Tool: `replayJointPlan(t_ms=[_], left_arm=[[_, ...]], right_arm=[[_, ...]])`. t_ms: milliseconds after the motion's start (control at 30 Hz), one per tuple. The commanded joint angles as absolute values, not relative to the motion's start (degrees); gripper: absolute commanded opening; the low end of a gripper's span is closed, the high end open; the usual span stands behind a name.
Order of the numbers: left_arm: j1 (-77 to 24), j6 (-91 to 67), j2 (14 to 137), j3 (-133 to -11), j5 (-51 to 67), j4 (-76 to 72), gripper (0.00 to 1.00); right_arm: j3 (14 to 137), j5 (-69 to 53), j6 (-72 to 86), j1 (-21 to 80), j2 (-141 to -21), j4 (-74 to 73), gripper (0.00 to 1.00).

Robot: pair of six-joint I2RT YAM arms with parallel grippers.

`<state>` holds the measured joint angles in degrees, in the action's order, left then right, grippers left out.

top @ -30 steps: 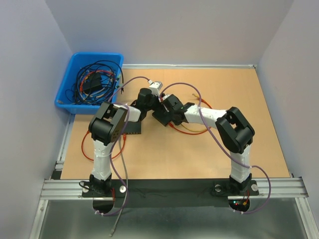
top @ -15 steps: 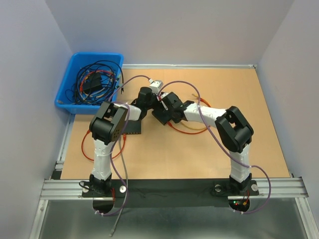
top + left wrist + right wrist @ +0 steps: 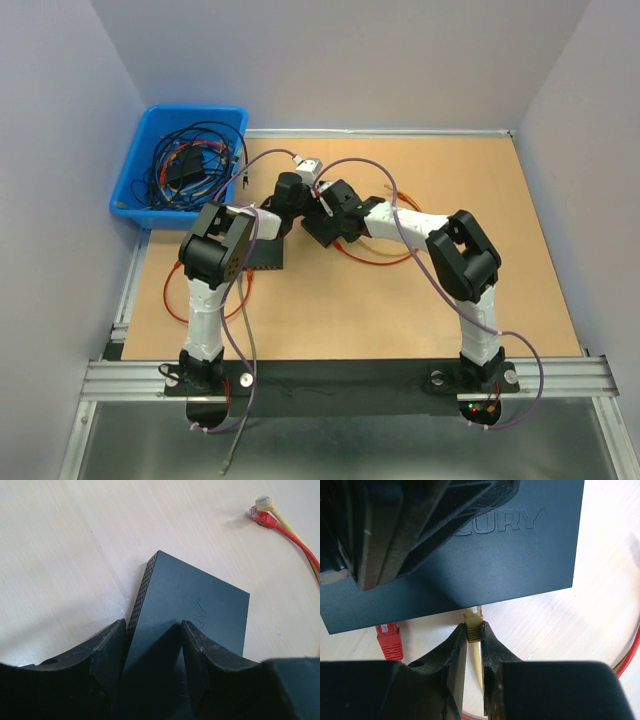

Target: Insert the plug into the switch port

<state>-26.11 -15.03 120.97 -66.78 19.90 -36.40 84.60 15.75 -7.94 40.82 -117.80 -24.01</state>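
**Item 1: black flat rectangular network switch** (image 3: 495, 560). Lies flat on the tan wooden surface (image 3: 500, 250), left of centre, under the two meeting arms. One long side is perforated, and raised lettering ending "CURY" shows on the top face.

**Item 2: yellow cable plug** (image 3: 472, 616). Pinched between the fingers (image 3: 457, 645) of the right gripper (image 3: 473, 629), with its yellow cable trailing back between them. The plug tip meets the near edge of the switch. Whether it has entered a port cannot be told.

**Item 3: right gripper.** Jaws narrow, clamped on the yellow plug and pointed straight at the switch edge.

**Item 4: left gripper** (image 3: 152, 630). Jaws stand part-way apart around one end of the switch. The right-hand finger overlaps the top face rather than its side. Whether the fingertips press on the switch cannot be told.

**Item 5: red cable plug** (image 3: 388, 637). Plugged into the switch just beside the yellow plug, its tip in the same switch edge. No gripper holds it.

**Item 6: blue plastic bin** (image 3: 138, 160). Stands at the far left corner, off the surface edge, and holds a tangle of black and coloured cables (image 3: 190, 165).

**Item 7: orange cable loop** (image 3: 390, 262). Lies on the surface beneath the right forearm.
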Motion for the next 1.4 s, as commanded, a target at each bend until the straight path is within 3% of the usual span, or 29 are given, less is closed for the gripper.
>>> replayJointPlan(t_ms=[0, 400, 667, 967, 1167, 1233, 1300, 1367], left_arm=[[-33.05, -12.74, 122.78, -63.28, 33.31, -24.61, 0.56], [-29.18, -11.95, 120.06, -68.98, 25.05, -15.83, 0.57], [-27.6, -10.2, 119.09, -73.21, 22.94, -9.23, 0.58], [-25.14, -7.91, 118.57, -80.94, 20.13, -0.97, 0.62], [-24.35, -9.23, 113.38, -83.32, 11.44, 2.8, 0.67], [-24.35, -9.84, 109.44, -83.93, 7.48, 5.52, 0.71], [-24.43, -10.46, 104.27, -83.76, 4.06, 7.02, 0.72], [-24.78, -10.81, 100.48, -82.53, 2.29, 9.05, 0.72]], right_arm=[[89.66, 11.6, -7.03, 40.87, -117.96, -0.44, 0.0], [81.57, 13.09, -5.54, 40.78, -111.8, 1.67, 0.18], [76.12, 13.62, -4.13, 40.78, -106.44, 3.69, 0.45], [71.46, 14.15, -3.52, 40.87, -99.06, 3.6, 0.53], [66.01, 13.63, -1.67, 40.78, -89.91, 3.34, 0.62], [63.81, 12.14, -0.27, 40.78, -85.01, 1.77, 0.71], [61.98, 9.43, 2.52, 40.87, -80.28, 0.27, 0.94], [60.3, 6.61, 4.38, 40.87, -76.92, -2.45, 1.0]])
